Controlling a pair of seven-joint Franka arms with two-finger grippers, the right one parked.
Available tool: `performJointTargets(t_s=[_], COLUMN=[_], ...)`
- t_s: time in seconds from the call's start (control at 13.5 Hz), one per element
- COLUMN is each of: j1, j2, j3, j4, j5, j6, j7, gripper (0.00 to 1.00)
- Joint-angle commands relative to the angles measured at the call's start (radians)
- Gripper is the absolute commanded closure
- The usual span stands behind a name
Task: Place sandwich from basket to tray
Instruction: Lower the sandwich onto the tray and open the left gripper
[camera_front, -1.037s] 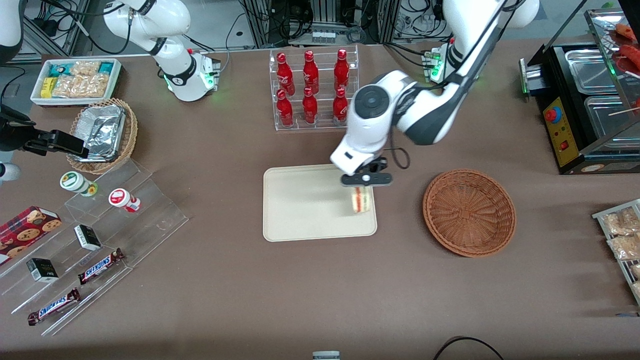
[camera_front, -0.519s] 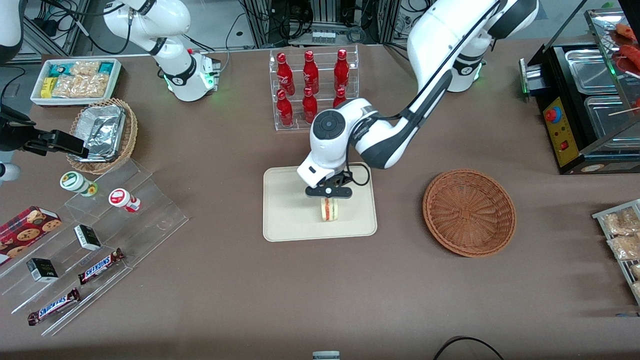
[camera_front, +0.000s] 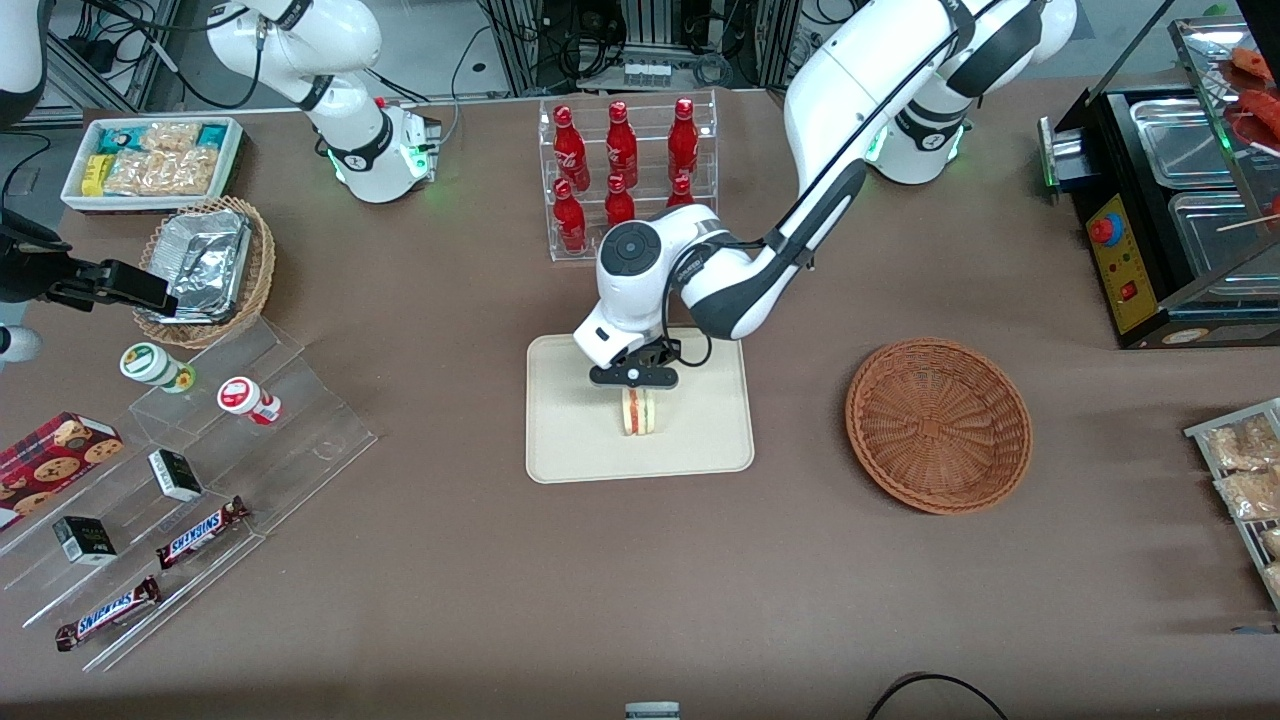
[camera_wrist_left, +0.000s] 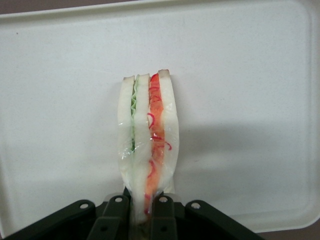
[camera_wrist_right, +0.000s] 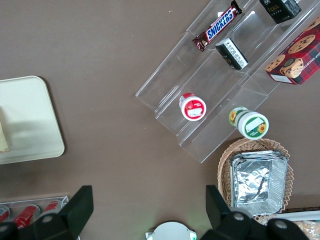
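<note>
fingers (camera_wrist_left: 120, 212) of the left arm's gripper (camera_front: 634, 378) are clamped on the sandwich (camera_front: 637, 411), pinching one end of the wedge between their black pads. the wrist view shows the white bread slices, a green layer and an orange-red layer standing on edge, wrapped in clear film.

over the last second the gripper has carried the sandwich sideways, from the tray (camera_front: 570, 440) edge nearest the basket (camera_front: 938, 425) to a spot over the middle of the tray. it now also sits a little farther from the front camera than half a second ago. the basket is empty and well apart from the tray, toward the working arm's end of the table.

this suggests the carry is nearly done; what probably remains is lowering, letting go and backing away.

hard to tell: whether the sandwich already touches the tray or hangs just above it. a soft shadow lies on the tray beside the wedge in the wrist view, which hints at a small gap, but that is only a guess. the gripper body covers the held end of the sandwich in the front view, and the wrist view cuts the fingers off where they meet the palm. the parked arm's wrist view catches only a sliver of the sandwich at the frame edge, over the tray, away from its rounded corners.
</note>
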Motion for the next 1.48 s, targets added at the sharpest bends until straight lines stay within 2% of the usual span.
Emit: performJointTargets(t_s=[0.0, 0.15, 0.22, 0.3, 0.37, 0.67, 0.89, 1.11, 1.41], j1=[-0.02, -0.02, -0.022, -0.022, -0.022, -0.011, 0.021, 0.07, 0.144], j2=[0.026, 0.034, 0.034, 0.034, 0.034, -0.011, -0.11, -0.218, -0.374], j3=[0.014, 0.014, 0.014, 0.014, 0.014, 0.017, 0.017, 0.016, 0.01], j4=[0.033, 0.035, 0.035, 0.035, 0.035, 0.035, 0.032, 0.007, -0.023], j5=[0.03, 0.03, 0.03, 0.032, 0.032, 0.032, 0.019, 0.019, -0.004], j6=[0.015, 0.017, 0.015, 0.015, 0.015, 0.004, -0.057, -0.078, -0.261], j7=[-0.031, -0.032, -0.032, -0.032, -0.029, -0.08, -0.115, -0.244, -0.212], gripper=[1.0, 1.0, 0.92, 0.54, 0.03, 0.0, 0.0, 0.0, 0.0])
